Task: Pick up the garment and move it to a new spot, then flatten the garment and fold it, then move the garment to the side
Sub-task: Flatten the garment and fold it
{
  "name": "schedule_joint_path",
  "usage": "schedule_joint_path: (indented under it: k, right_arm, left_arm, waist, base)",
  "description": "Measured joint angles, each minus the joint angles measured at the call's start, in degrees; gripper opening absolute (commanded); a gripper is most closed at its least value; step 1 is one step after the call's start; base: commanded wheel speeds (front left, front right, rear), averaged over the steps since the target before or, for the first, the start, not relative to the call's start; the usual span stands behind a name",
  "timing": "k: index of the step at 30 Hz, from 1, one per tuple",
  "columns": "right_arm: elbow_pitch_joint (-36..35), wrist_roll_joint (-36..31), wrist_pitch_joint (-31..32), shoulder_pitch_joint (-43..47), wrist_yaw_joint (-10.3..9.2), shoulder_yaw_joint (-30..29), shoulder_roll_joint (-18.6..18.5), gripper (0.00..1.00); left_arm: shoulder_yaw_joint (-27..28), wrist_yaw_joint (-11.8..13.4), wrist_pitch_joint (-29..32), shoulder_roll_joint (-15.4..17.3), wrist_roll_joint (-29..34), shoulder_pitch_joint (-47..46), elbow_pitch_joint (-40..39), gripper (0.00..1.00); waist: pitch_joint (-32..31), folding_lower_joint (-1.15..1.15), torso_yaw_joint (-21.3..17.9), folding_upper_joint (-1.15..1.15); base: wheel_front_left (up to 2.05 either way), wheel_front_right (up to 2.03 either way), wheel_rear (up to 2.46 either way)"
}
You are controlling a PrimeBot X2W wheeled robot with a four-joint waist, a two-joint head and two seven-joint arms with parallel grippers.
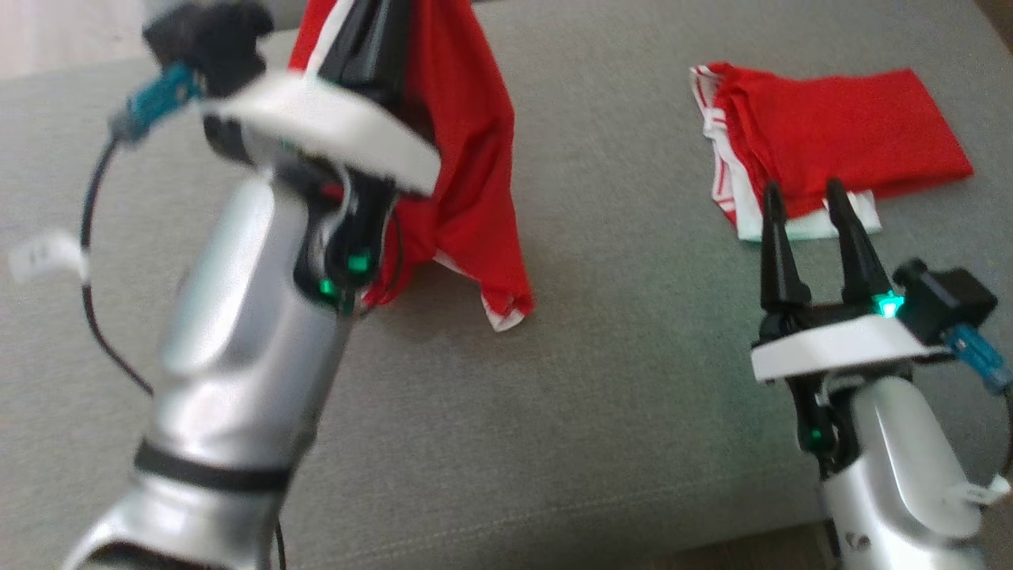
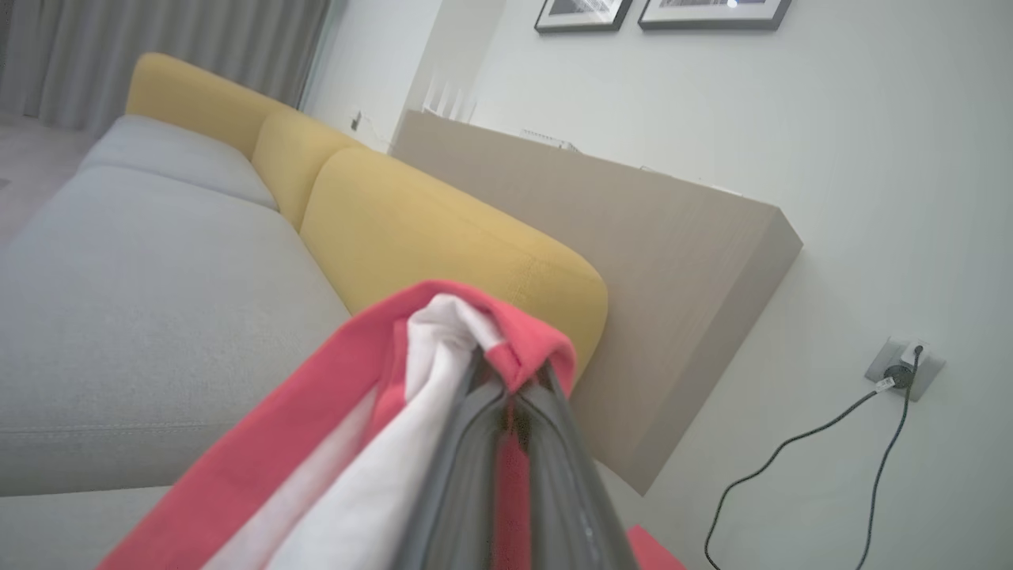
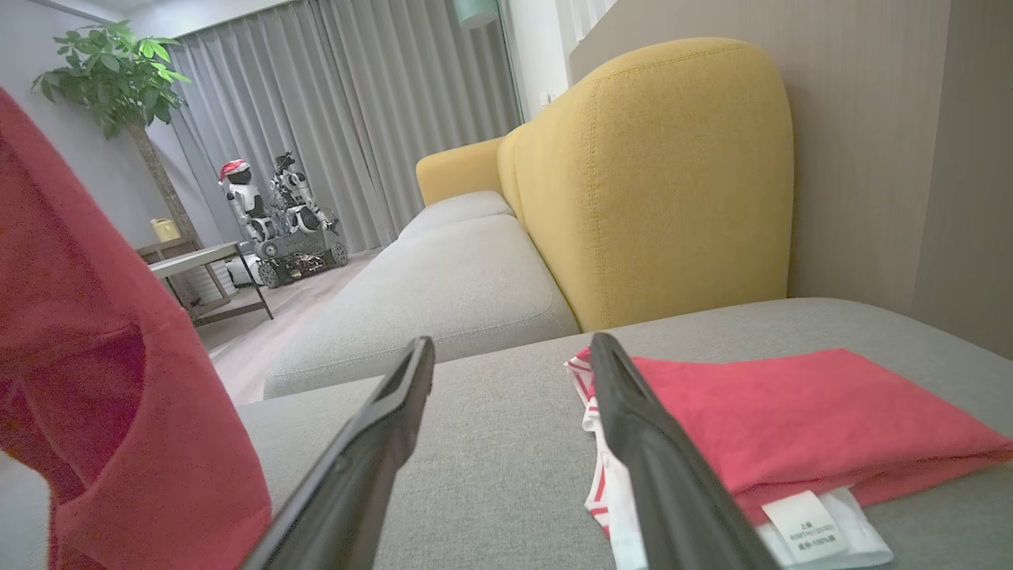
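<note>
Head view: left gripper (image 1: 370, 36) pinches hanging garment (image 1: 468, 158); right gripper (image 1: 803, 194) spread beside folded red cloth (image 1: 839, 127).

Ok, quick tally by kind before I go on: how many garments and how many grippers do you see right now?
Red-and-white garments: 2, the hanging garment and the folded garment
Grippers: 2, the left gripper shut on the hanging garment, the right gripper open
Total: 4
</note>
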Motion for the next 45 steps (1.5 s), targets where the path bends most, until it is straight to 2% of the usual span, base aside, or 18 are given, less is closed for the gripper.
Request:
schedule_joint_path:
  k: [3,4,5,6,10,15,20,24,27,35,40,45]
  right_arm:
    - [0.33,0.93,-0.54,-2.32,0.00,1.77,-0.01,1.00]
    - [0.66,1.37,-0.77,-3.18,0.00,2.60,0.00,1.00]
    - [0.98,1.75,-1.01,-3.98,0.00,3.42,0.01,1.00]
    - [1.22,2.05,-1.03,-4.61,0.00,4.13,-0.01,1.00]
    - [2.56,3.77,-1.62,-5.80,0.00,6.11,-0.03,1.00]
    - [3.72,4.80,-2.03,-6.71,0.00,7.01,-0.04,1.00]
    - [4.12,4.57,-2.14,-7.38,0.00,6.86,-0.03,1.00]
    - [4.53,2.88,-2.19,-7.11,0.00,5.37,-0.07,1.00]
    - [5.02,1.13,-2.20,-6.42,0.00,4.09,-0.07,1.00]
    - [5.20,-2.19,-1.88,-1.31,0.00,0.35,-0.04,1.00]
    - [4.14,-2.49,-0.82,0.30,0.00,-0.58,-0.02,1.00]
    - [3.89,-2.89,-0.34,2.91,0.00,-0.79,0.00,1.00]
  left_arm:
    - [-0.23,0.47,1.69,-0.03,-0.70,-5.50,5.11,0.00]
    - [0.03,0.51,2.57,0.04,-0.71,-7.58,7.39,0.17]
    - [0.23,0.49,3.18,0.26,-0.70,-9.64,9.79,0.49]
    - [0.78,0.53,3.15,0.48,-0.66,-11.46,12.01,1.00]
    - [1.22,-0.54,2.77,1.48,-0.16,-17.53,20.17,1.00]
    - [1.32,-1.77,-0.99,2.38,1.70,-21.54,27.71,1.00]
    - [2.94,-3.81,-5.34,3.61,1.45,-22.31,31.95,1.00]
    - [3.21,-5.90,-8.26,4.82,1.04,-21.23,32.09,1.00]
    - [3.23,-7.62,-9.51,5.47,0.23,-16.79,29.93,1.00]
    - [4.36,-8.16,-10.20,7.90,1.05,3.24,18.09,1.00]
    - [7.73,-8.17,-10.38,7.67,2.68,14.23,8.06,1.00]
    - [11.00,-8.44,-10.60,5.80,5.55,24.20,1.96,1.00]
  waist:
    - [1.81,0.00,-1.56,0.00]
    - [2.34,0.01,-2.20,0.00]
    - [2.84,0.01,-2.88,0.00]
    - [3.31,0.00,-3.57,0.00]
    - [5.12,0.01,-5.93,0.00]
    - [6.70,0.01,-7.26,0.00]
    - [6.39,0.00,-6.01,0.00]
    - [5.42,0.00,-3.88,0.00]
    - [4.41,0.00,-1.68,0.00]
    - [1.35,0.00,5.52,0.00]
    - [-0.02,0.00,8.88,0.00]
    - [-1.84,0.00,10.11,0.00]
  base:
    - [0.00,0.00,0.00]
    - [0.00,0.00,0.00]
    - [0.00,0.00,0.00]
    - [0.00,0.00,0.00]
    - [0.00,0.00,0.00]
    - [0.00,0.00,0.00]
    - [0.00,0.00,0.00]
    - [0.00,0.00,0.00]
    - [0.00,0.00,0.00]
    - [0.00,0.00,0.00]
    - [0.00,0.00,0.00]
    - [0.00,0.00,0.00]
